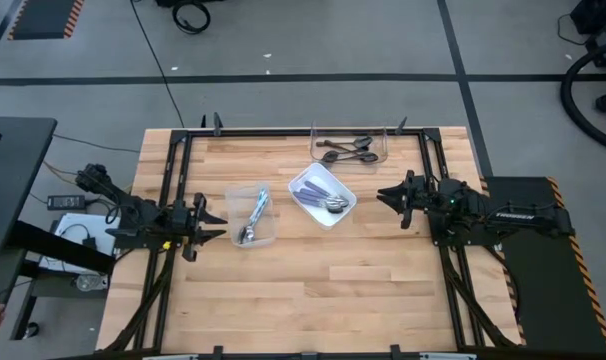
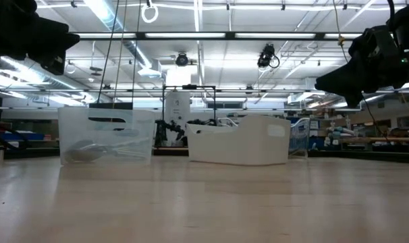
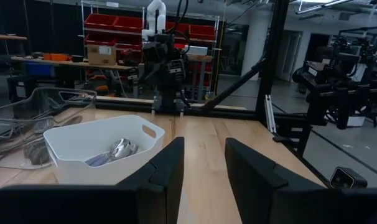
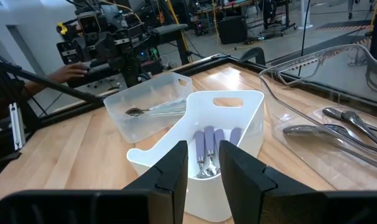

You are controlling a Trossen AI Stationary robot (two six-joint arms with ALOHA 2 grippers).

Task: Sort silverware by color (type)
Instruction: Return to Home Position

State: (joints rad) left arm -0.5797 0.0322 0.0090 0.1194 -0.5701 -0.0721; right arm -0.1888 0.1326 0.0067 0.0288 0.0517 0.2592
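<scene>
– Grippers first, pls: L and R?
– On the L, the left gripper (image 1: 219,225) hangs over the left side of the wooden table (image 1: 333,290). Its fingers (image 3: 170,165) are parted w/ nothing btwn them; the wrist cam shows bare wood through the gap. The right gripper (image 1: 381,194) is at the opposite side, pointing at the white bin (image 1: 345,207). Its jaws are a little apart and also empty. Both arms sit close to the bins.
– Spoons, where?
– They're in three bins. The purple-handled spoons (image 1: 318,190) lie together in the white bin at approx. mid-table, several handles side by side w/ the metal heads bunched at one end. The pale-handled spoons (image 1: 255,212) are in the clear bin (image 1: 268,238), just left of the white one. Those two bins don't touch.
– Dark ones?
– The dark spoons (image 1: 345,150), a few of them, lie flat in a second clear bin (image 1: 380,150). It sits at the table's far edge, beyond the white bin and apart from it.
– Low cam?
– It shows the clear bin and white bin side by side, w/ faint spoon shapes through the clear wall. The arms are only dark masses up top.
</scene>
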